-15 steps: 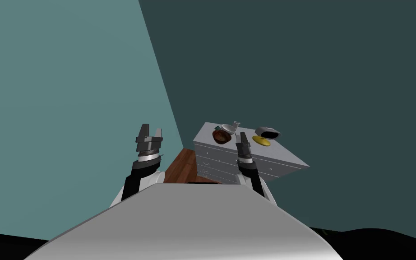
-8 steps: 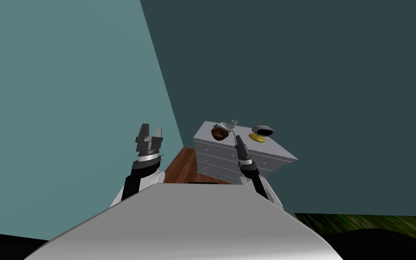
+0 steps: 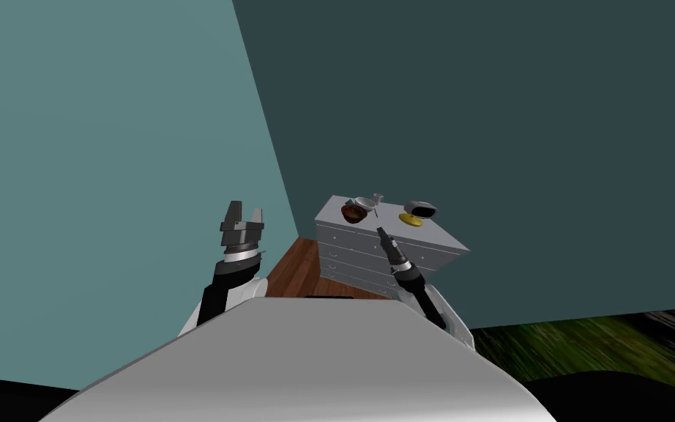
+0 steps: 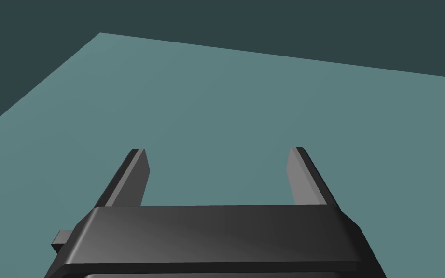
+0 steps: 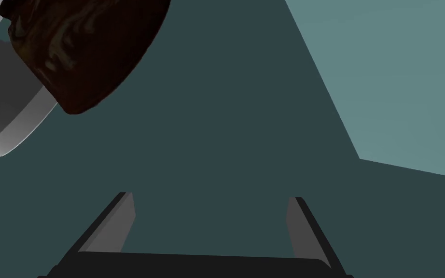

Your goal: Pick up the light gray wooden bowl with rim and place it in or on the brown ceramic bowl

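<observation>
Step in hand: approach. Nothing is grasped yet.

Right hand point(image 3: 381, 232): fingers spread wide, empty. It is held in front of the grey chest of drawers point(image 3: 351, 245), short of the things on its top.

Light grey bowl point(image 3: 364, 203): stands on the chest's top, just beside the brown bowl point(image 3: 354, 213) and a little behind it. I cannot tell whether they touch. A small pale jug-like piece point(image 3: 378, 198) sits just behind the grey bowl. A dark bowl point(image 3: 420, 209) and a yellow plate point(image 3: 411, 219) sit apart, toward the other end.

Right wrist view: the brown bowl lies off to one side of the fingers' line, not between them.

Judgement: the hand looks too low and off-line. Bring it above the top, then centre it over the grey bowl's rim on the side away from both neighbours. Put one finger inside and one outside, then pinch. Lift straight up before crossing to the brown bowl. The main risk is nudging the jug or the brown bowl.

Left hand point(image 3: 242, 218): raised at my left, fingers wide, empty, idle.

Writing or brands: none legible.
</observation>
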Controlling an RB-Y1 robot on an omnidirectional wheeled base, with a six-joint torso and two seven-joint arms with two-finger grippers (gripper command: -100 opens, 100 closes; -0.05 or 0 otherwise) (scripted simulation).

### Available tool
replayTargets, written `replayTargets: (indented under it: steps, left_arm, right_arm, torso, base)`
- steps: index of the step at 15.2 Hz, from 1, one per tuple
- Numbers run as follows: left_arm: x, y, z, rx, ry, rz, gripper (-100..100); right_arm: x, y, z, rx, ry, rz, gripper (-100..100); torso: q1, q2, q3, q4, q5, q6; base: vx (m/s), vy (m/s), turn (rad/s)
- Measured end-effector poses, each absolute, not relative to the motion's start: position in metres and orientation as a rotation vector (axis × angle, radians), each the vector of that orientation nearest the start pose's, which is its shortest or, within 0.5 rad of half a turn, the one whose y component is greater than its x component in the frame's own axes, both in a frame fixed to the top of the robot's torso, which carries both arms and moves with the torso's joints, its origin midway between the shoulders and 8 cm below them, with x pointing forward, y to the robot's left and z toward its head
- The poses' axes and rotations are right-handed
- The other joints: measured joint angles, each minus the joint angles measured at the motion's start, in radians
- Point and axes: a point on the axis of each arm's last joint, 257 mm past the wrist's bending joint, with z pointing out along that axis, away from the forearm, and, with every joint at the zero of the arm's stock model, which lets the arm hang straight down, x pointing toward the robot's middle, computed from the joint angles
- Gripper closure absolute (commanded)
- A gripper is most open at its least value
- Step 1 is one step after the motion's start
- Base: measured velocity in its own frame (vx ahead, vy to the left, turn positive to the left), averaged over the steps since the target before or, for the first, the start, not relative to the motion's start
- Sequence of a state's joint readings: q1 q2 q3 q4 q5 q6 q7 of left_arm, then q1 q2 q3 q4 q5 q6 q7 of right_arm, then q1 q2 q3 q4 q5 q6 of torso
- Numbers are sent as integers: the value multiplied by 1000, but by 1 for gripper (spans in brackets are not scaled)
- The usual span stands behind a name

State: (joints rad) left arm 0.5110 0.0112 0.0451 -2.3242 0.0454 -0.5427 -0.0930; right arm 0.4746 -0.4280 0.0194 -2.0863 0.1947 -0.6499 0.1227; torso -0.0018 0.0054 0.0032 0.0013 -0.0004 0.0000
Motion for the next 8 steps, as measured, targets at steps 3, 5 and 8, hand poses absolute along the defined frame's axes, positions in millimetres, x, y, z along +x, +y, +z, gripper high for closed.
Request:
replayTargets:
  steps: [3,5,8]
  left_arm:
    - [323,295,49,-575,560,-1212,0]
    - [323,295,49,-575,560,-1212,0]
    - [323,295,49,-575,560,-1212,0]
  right_arm:
    - [354,-224,-62,77,1144,1069,-100]
    - [355,-225,-73,33,1188,1051,-100]
    - [353,-230,-87,-26,1249,1027,-100]
  torso:
    - [0,-1,0,0,0,0]
    - [1,0,0,0,0,0]
    - [0,-1,0,0,0,0]
  base:
    - [-65,-7,18]
    - [-60,-5,21]
    - [-57,-12,30]
